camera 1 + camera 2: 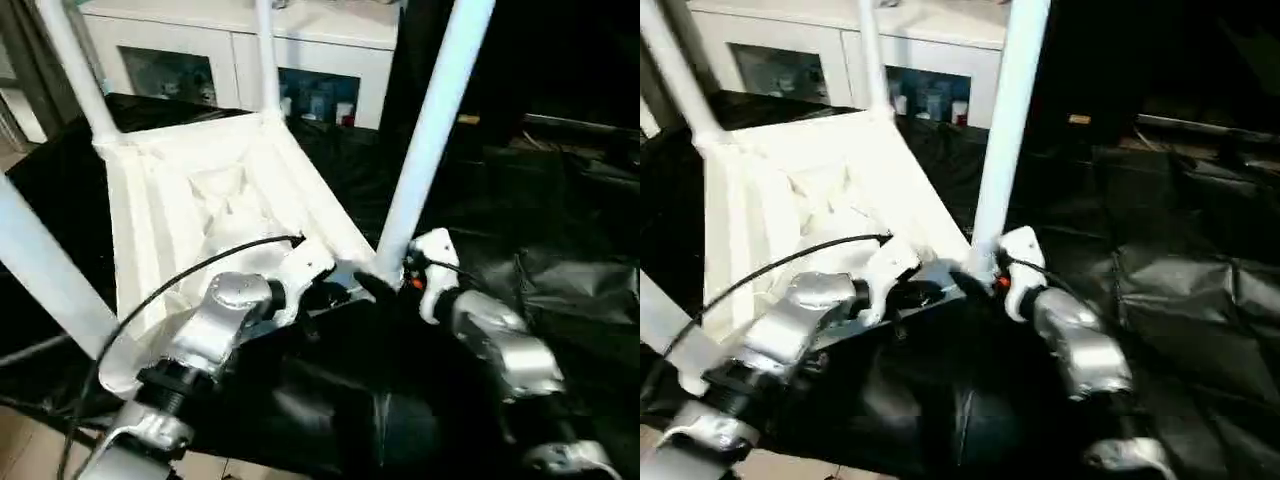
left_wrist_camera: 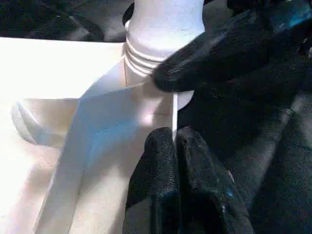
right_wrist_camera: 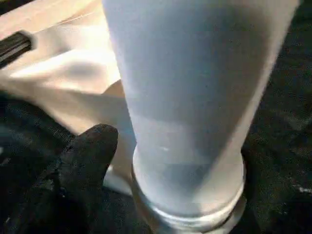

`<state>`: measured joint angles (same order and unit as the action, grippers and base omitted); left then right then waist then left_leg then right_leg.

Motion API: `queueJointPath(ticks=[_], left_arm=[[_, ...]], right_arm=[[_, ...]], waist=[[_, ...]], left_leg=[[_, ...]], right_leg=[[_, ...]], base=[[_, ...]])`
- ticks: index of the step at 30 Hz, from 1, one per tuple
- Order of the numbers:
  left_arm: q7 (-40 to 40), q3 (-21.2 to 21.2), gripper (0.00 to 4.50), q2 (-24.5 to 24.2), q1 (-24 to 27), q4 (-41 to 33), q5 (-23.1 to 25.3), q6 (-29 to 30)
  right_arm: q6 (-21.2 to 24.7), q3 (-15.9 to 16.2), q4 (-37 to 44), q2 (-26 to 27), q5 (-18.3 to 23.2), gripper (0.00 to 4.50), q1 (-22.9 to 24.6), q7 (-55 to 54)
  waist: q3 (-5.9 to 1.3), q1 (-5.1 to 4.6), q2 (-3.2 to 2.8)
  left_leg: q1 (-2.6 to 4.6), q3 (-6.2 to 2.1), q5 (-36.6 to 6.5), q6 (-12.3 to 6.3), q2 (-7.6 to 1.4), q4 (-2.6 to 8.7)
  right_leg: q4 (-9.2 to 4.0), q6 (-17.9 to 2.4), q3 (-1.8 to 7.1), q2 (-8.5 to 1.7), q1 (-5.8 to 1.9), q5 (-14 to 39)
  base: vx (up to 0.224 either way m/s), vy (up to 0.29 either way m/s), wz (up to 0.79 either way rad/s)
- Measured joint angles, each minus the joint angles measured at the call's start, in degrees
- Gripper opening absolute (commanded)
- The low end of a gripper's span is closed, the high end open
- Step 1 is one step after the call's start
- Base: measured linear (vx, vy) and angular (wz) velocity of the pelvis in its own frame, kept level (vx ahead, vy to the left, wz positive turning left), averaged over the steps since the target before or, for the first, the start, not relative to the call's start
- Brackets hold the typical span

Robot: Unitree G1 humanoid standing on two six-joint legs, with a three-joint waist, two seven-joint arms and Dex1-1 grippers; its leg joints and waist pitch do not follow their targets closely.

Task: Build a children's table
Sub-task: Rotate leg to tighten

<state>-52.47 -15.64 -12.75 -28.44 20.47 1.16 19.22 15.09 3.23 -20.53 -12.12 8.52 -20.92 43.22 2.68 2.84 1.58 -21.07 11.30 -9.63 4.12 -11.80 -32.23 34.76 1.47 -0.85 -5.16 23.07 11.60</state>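
Observation:
The white children's table top (image 1: 200, 200) lies upside down on the black-draped work table, and several white legs rise from its corners. My left gripper (image 2: 174, 136) is shut on the thin rim (image 2: 174, 109) of the top, right beside the nearest right corner. At the base of that corner's leg (image 1: 430, 130) my right gripper (image 1: 385, 282) is shut on the leg, just above the threaded collar. One of its black fingers (image 2: 209, 58) lies across the threads. The leg (image 3: 190, 97) stands upright close in front of the right wrist, with one finger (image 3: 87, 156) beside it.
The other legs stand at the far left (image 1: 75, 70), the far middle (image 1: 266, 60) and the near left (image 1: 50, 270). A white glass-door cabinet (image 1: 330, 50) stands behind the work table. Crumpled black cloth (image 1: 560, 250) covers the right side. The work table's near edge and the floor (image 1: 30, 440) are at lower left.

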Motion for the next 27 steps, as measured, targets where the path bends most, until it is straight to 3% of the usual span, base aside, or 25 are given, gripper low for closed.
queueJointPath(ticks=[12, 18, 27], left_arm=[[-14.77, -1.08, 0.00, -7.91, 3.09, -4.93, -4.15, -0.97], [-17.68, -1.57, 0.00, -9.30, 3.38, -5.84, -4.98, -0.57], [-18.21, -1.67, 0.00, -9.34, 3.43, -6.00, -5.02, -0.56]], right_arm=[[4.61, 5.15, 4.17, -8.98, 4.64, 3.93, 0.48, 21.59], [4.61, 6.27, 4.32, -9.53, 4.94, 3.30, 0.47, 23.81], [4.75, 6.36, 4.63, -9.43, 4.85, 2.75, 0.60, 23.77]], waist=[[0.11, 0.37, 0.16], [0.24, 0.43, 0.37], [0.25, 0.62, 0.38]], left_leg=[[-0.19, 0.04, -0.05, -0.04, 0.00, 0.06], [-0.20, 0.05, -0.05, -0.04, -0.01, 0.02], [-0.20, 0.06, -0.06, -0.05, -0.01, -0.02]], right_leg=[[-0.15, 0.00, -0.02, -0.01, 0.11, 0.04], [-0.15, -0.03, -0.01, -0.01, 0.11, 0.03], [-0.11, -0.03, -0.02, -0.01, 0.11, 0.03]], base=[[0.000, 0.000, 0.00], [0.000, 0.000, 0.00], [0.000, 0.000, 0.00]])
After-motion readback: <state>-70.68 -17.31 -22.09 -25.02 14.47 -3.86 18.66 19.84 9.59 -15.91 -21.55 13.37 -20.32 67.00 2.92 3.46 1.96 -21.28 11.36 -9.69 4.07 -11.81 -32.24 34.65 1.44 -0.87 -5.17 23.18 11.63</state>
